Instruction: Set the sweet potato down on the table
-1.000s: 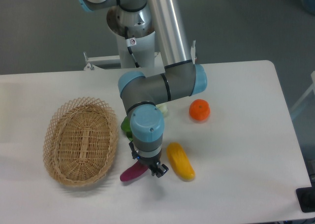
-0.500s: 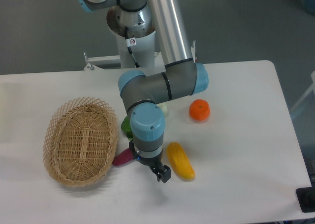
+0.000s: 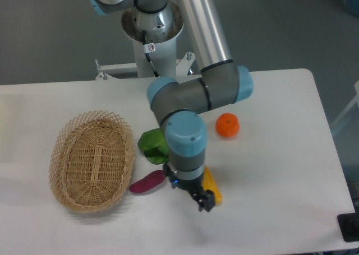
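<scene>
The small magenta-purple sweet potato (image 3: 147, 182) lies on the white counter (image 3: 280, 171) just left of the gripper (image 3: 203, 200), which holds nothing, its opening unclear; it should retreat clear of the yellow oblong vegetable (image 3: 211, 188).

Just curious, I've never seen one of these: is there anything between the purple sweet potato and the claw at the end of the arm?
No. In the camera view, only bare white table separates the sweet potato from the gripper.
</scene>
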